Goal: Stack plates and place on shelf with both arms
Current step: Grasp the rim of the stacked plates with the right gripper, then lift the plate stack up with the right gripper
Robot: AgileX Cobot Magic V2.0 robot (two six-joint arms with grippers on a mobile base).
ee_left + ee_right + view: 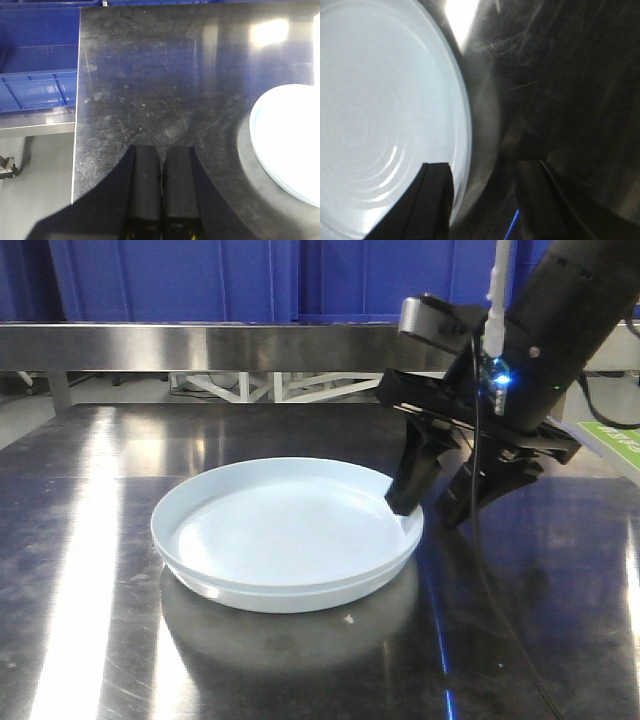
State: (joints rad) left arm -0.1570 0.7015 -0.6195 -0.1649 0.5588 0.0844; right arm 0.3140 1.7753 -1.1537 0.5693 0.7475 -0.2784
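Two plates (285,535) sit nested on the dark steel tabletop (100,640). A doubled rim line along the front edge shows one plate resting inside the other.

The right gripper (427,512) stands at the stack's right edge with its jaws spread wide. One finger is down inside the upper plate and the other is outside the rim, and they do not appear to be pinching anything yet. The left gripper (162,190) hangs to the left of the stack, well apart from it, with its fingers pressed together and nothing between them.

The main risk is a one-sided lift. If the right jaws close and rise alone, the stack would likely tilt and the upper plate could slide off the lower. They might also catch only the top rim and pull the pair apart. The left gripper would have to open and reach the opposite rim first. The shelf (200,345) has a front rail running behind the stack, and a low carry could clip it.

Both plates are pale bluish-white, round and shallow, with low upturned rims. They look smooth and probably slick. The right wrist view shows faint concentric rings at the centre.
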